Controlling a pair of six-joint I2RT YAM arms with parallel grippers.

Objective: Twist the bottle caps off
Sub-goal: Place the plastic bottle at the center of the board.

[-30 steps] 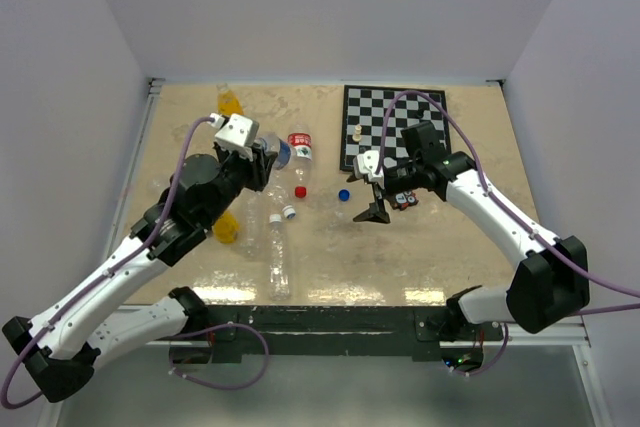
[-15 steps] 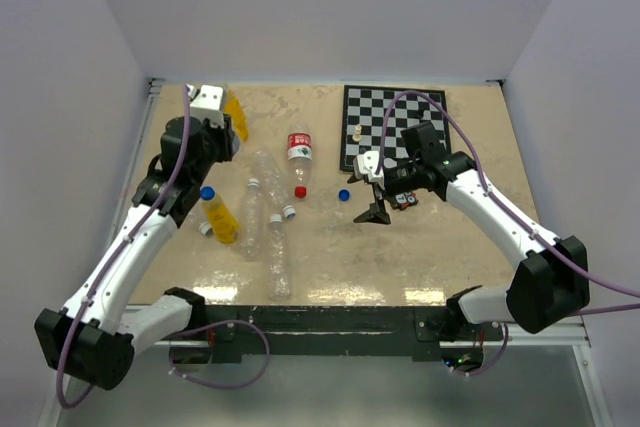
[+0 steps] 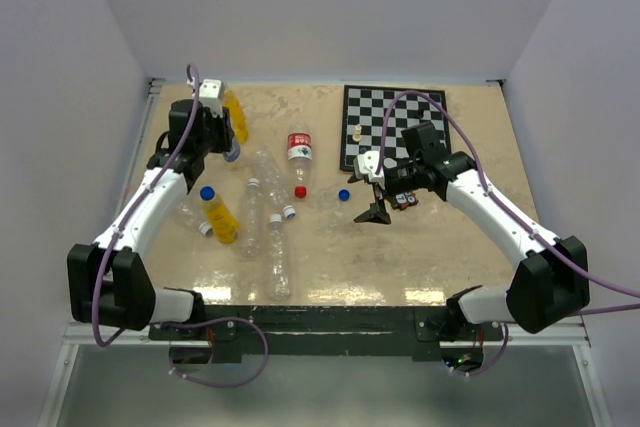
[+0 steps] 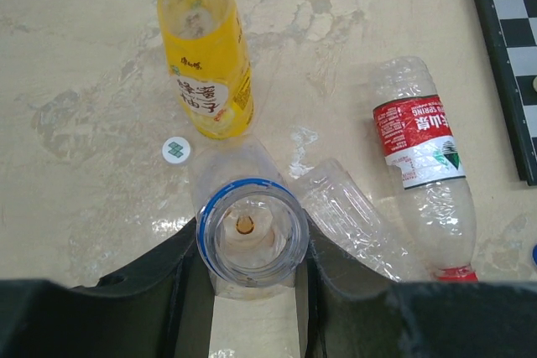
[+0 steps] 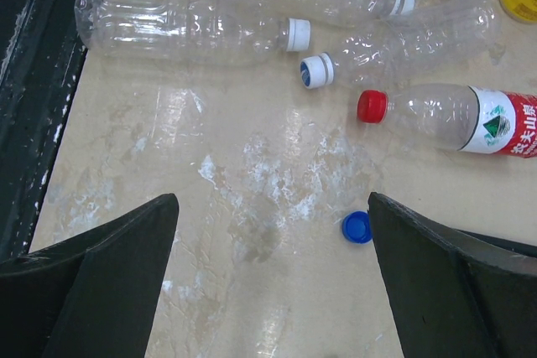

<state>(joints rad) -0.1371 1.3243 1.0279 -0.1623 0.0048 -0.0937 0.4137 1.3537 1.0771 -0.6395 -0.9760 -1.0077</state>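
Observation:
My left gripper (image 4: 250,251) is shut on the neck of a clear bottle (image 4: 252,236) with a blue neck ring; its mouth is open, with no cap on it. In the top view this gripper (image 3: 229,147) is at the back left. An orange-yellow bottle (image 4: 205,56) stands just beyond it, uncapped, with a white cap (image 4: 175,150) beside it. A second orange bottle (image 3: 220,217) has a blue cap (image 3: 207,192) on. My right gripper (image 5: 273,207) is open and empty above the table, with a loose blue cap (image 5: 357,227) near its right finger.
A red-labelled bottle (image 5: 470,123) with a red cap (image 5: 372,106) lies mid-table. Long clear bottles (image 3: 277,252) with white caps (image 5: 295,34) lie near the front left. A chessboard (image 3: 392,127) with pieces is at the back right.
My left arm has swung from mid-table to the back left corner with the clear bottle, uncovering the blue-capped orange bottle. My right arm has not moved.

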